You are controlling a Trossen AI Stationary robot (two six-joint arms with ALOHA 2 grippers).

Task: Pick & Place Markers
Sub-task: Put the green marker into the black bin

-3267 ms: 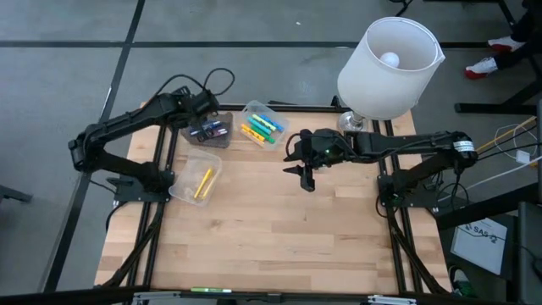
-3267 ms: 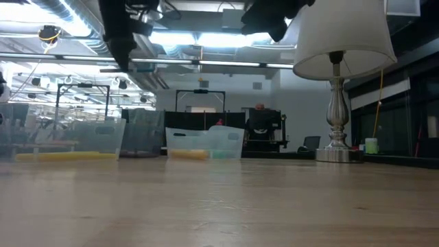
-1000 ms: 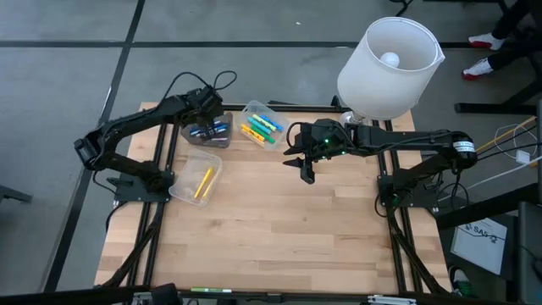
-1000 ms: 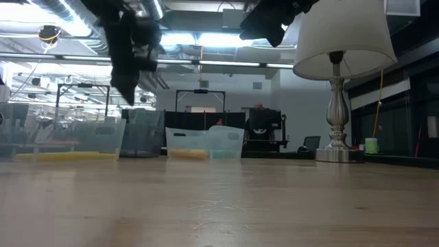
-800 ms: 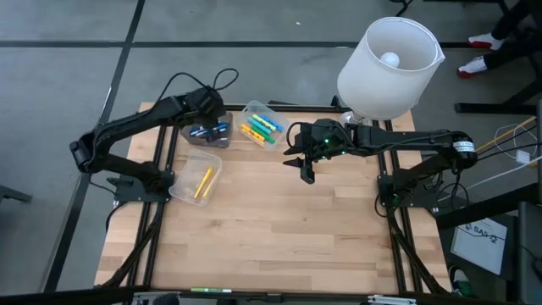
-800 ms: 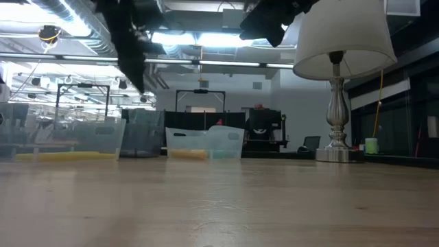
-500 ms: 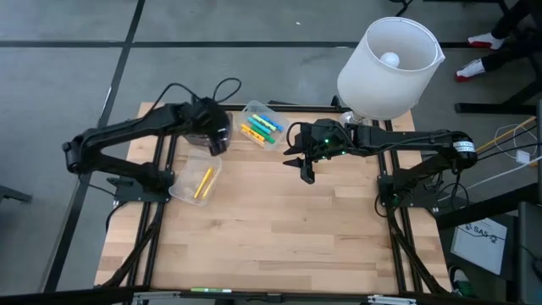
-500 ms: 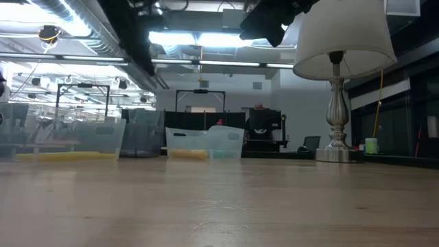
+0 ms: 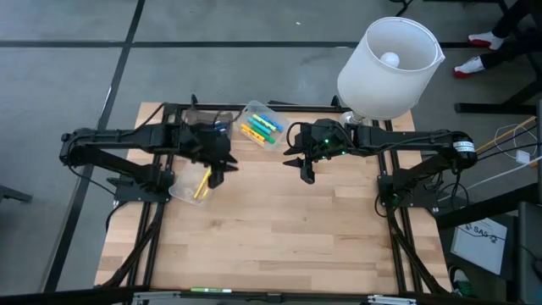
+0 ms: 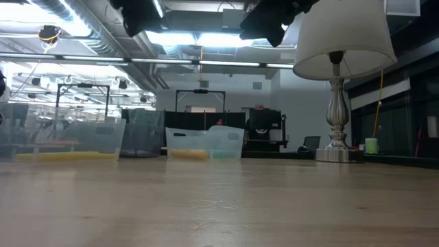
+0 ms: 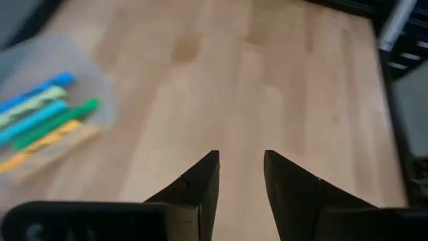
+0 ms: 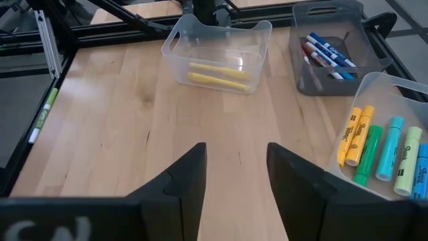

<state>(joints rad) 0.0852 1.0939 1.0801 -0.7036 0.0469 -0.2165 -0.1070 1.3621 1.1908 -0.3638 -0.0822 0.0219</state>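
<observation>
The left gripper (image 11: 239, 175), jaws apart and empty, hovers beside the yellow-marker bin (image 9: 196, 176); descending now risks clipping its rim. The right gripper (image 12: 235, 175) waits with jaws apart.

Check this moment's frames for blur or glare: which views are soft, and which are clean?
Left wrist view: soft all over, the markers smeared. Right wrist view: crisp, marker labels readable in the bin. Low view: ceiling lights blow out behind the arms, bins hazy. High view: even light, the lamp bright but not clipped.
</observation>
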